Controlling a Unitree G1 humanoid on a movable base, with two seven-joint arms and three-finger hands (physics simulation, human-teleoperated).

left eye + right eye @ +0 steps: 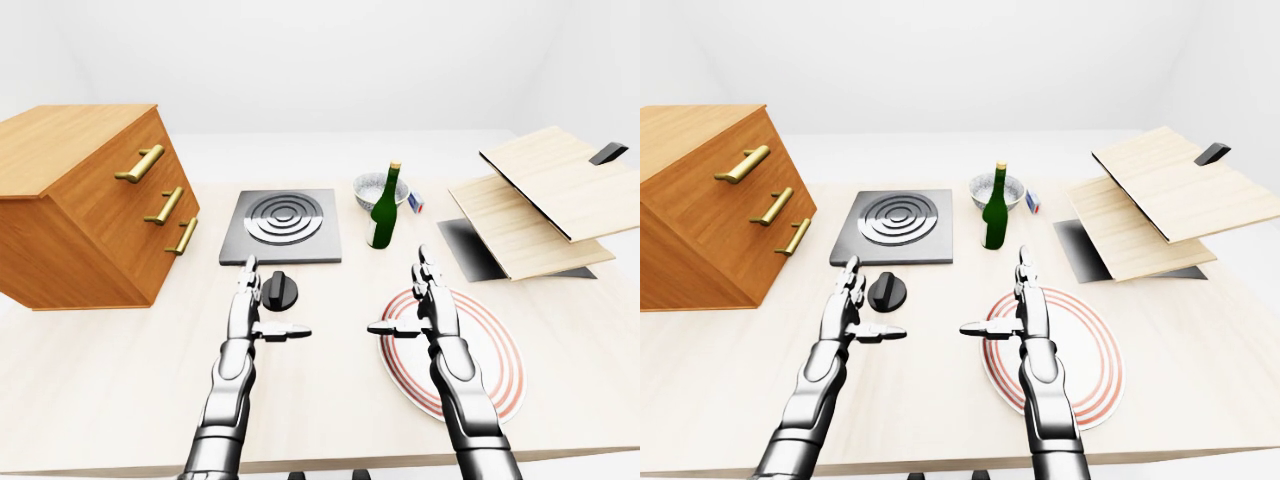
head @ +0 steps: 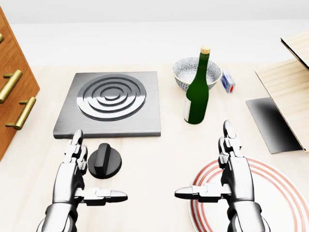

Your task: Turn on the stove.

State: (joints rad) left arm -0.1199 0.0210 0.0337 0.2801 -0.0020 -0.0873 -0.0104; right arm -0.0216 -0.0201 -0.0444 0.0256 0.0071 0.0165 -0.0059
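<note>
The stove [image 2: 110,104] is a flat grey square plate with concentric rings, left of centre in the head view. Its black round knob [image 2: 104,161] lies on the table just below the plate. My left hand [image 2: 79,166] is open, palm flat, fingers alongside the knob's left edge, thumb pointing right below it. My right hand [image 2: 223,166] is open and empty above a red-ringed plate [image 2: 280,203], well right of the knob.
A green bottle [image 2: 198,92] stands right of the stove beside a patterned bowl [image 2: 186,72] and a small blue-and-white box [image 2: 228,82]. A wooden drawer cabinet [image 1: 85,205] stands at the left. Stacked wooden boards [image 1: 545,200] lie at the right.
</note>
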